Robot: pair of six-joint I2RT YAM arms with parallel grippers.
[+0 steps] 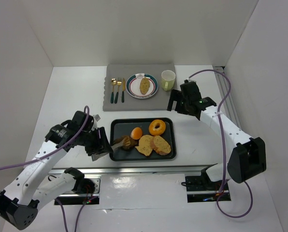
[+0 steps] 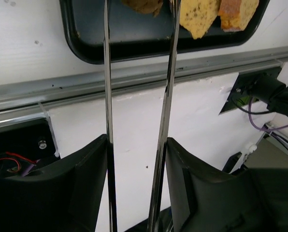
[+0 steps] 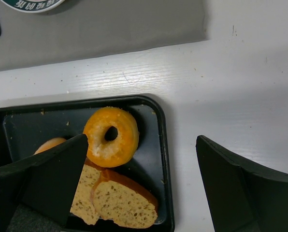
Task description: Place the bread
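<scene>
Pick-up was in hand: the left gripper (image 2: 136, 145) clamped half-closed tongs (image 2: 108, 96), their tips straddling the bun (image 1: 126, 142) at the tray's (image 1: 117, 128) left. Next it needed a squeeze, a lift, then a carry far to the plate (image 1: 129, 87).

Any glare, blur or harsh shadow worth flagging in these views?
Top external: even light, bright glare on the glossy strip before the tray. Left wrist: tongs streaked with reflections, left fingers near-black. Right wrist: donut sharp, right fingers dark and featureless.
</scene>
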